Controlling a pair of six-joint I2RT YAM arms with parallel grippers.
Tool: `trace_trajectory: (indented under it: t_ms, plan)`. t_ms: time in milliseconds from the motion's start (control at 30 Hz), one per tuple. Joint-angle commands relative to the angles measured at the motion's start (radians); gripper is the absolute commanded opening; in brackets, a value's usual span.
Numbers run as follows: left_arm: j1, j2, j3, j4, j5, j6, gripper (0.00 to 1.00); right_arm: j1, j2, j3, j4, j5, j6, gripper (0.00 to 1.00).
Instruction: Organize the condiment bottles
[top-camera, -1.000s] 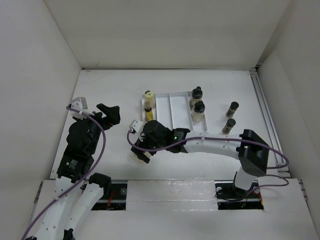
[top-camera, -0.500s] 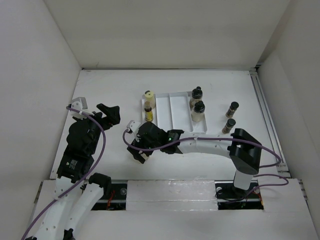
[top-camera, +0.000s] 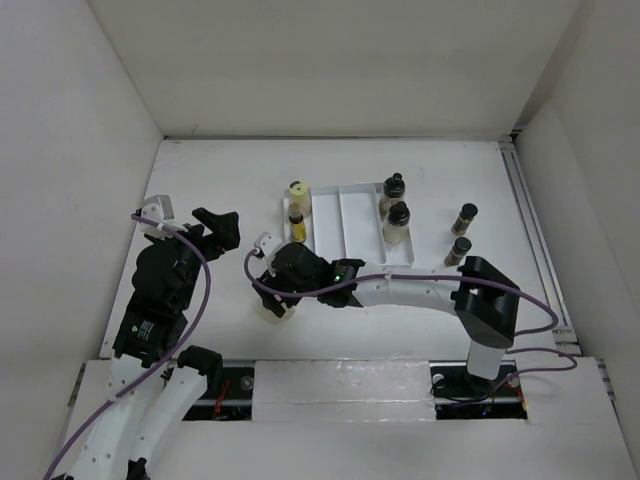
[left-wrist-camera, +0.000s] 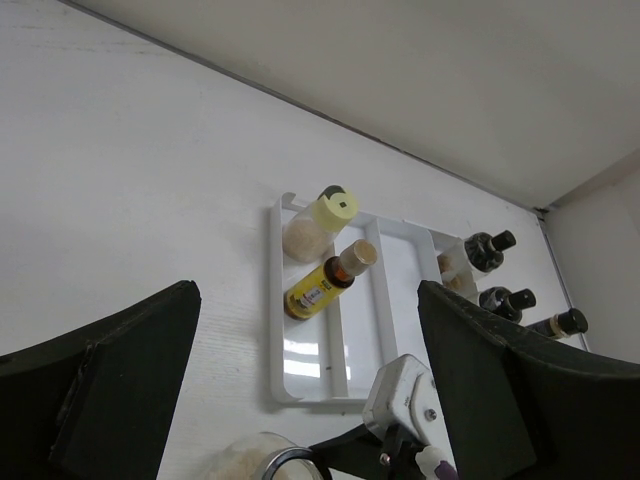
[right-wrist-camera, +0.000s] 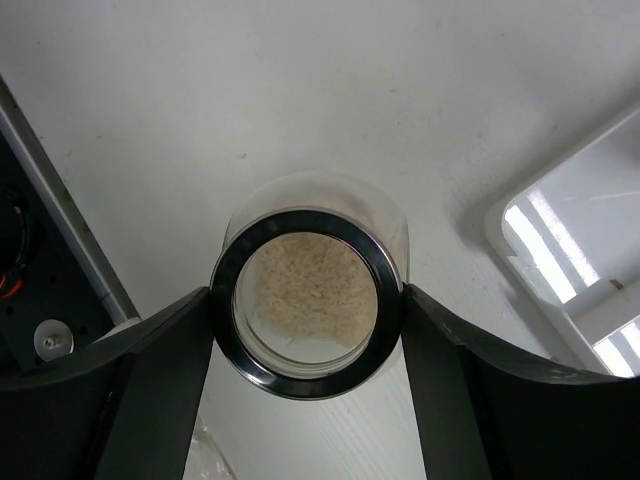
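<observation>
Low and left of centre in the overhead view, the right hand (right-wrist-camera: 306, 340) grasps the wide jar (right-wrist-camera: 305, 312) standing on the desk (right-wrist-camera: 300, 90). One black finger presses each side of its round, silver-rimmed lid, likely for carrying it to the white tray (top-camera: 340, 222). Clear glass shows pale grains inside. A yellow-capped bottle and a tan-capped one sit in the tray's left slot and two black-capped shakers (top-camera: 397, 222) in its right. Two slim dark bottles (top-camera: 465, 217) wait on the desk beyond. At frame left, the left hand (left-wrist-camera: 310, 385) hangs released and empty.
</observation>
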Motion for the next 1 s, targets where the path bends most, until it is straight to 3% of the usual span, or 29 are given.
trace_trajectory:
  t_ms: [0, 333, 500, 700, 967]
  plan:
    - [0.005, -0.008, -0.003, 0.038, 0.003, 0.012, 0.86, 0.019, -0.032, 0.032, 0.046, 0.024, 0.044, 0.72]
    - [0.005, -0.008, -0.003, 0.038, 0.013, 0.012, 0.86, -0.036, -0.402, -0.01, -0.038, 0.2, 0.064, 0.68]
    - [0.005, -0.008, -0.003, 0.038, 0.013, 0.012, 0.86, -0.209, -0.478, -0.042, -0.051, 0.292, 0.119, 0.68]
    - [0.005, -0.008, -0.003, 0.038, 0.022, 0.012, 0.86, -0.449, -0.373, 0.01, 0.012, 0.329, 0.22, 0.66]
    - [0.005, -0.008, -0.003, 0.038, 0.022, 0.012, 0.86, -0.543, -0.121, 0.18, 0.012, 0.453, 0.343, 0.66]
